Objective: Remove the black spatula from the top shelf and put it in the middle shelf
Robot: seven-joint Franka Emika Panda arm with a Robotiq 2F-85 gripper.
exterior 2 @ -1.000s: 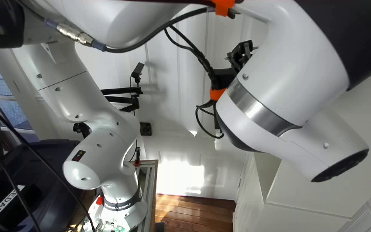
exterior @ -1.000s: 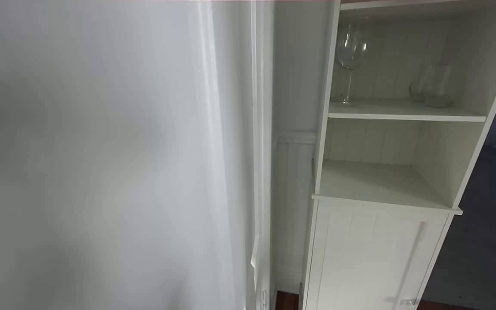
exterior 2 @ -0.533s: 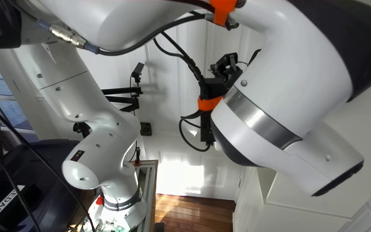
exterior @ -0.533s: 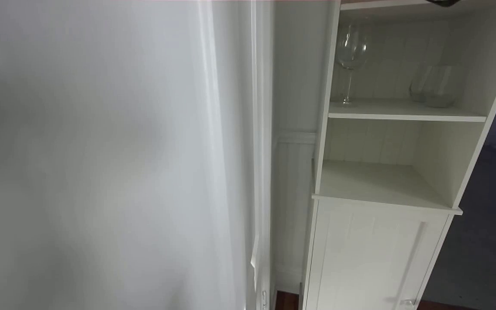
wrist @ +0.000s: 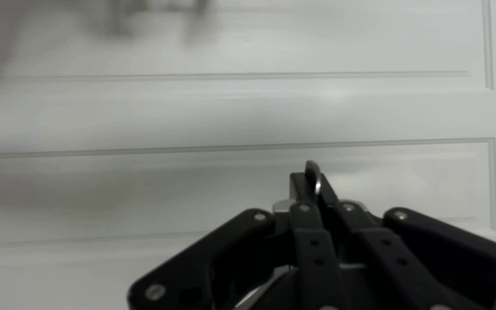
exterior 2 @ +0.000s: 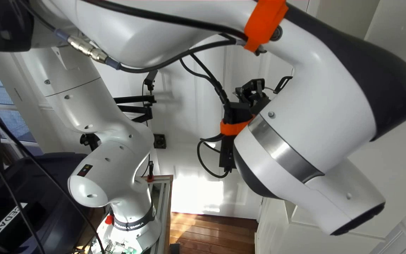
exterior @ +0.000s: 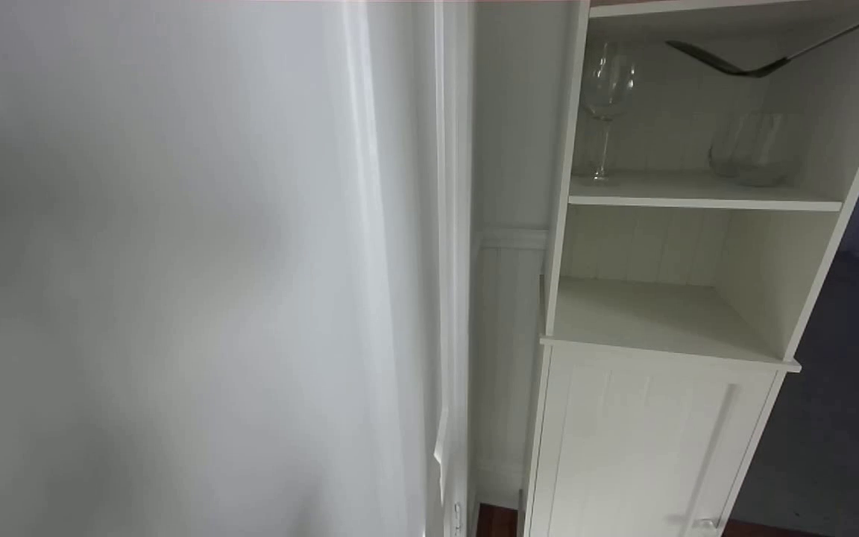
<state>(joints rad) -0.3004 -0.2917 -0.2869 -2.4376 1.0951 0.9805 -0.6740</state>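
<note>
A stemmed wine glass (exterior: 606, 112) stands near the left edge of the middle shelf (exterior: 705, 202); rightward, above shelf level, hangs the black spatula (exterior: 754, 72), handle (wrist: 312, 174) pinched in my hand (wrist: 315, 193). I judge this the carry; next: ease it in, avoiding the stemless glass (exterior: 761, 153).

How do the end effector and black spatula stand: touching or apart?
Touching. The wrist view shows it: the end effector is closed on the black spatula, its silver handle pinched between the fingertips.
</note>
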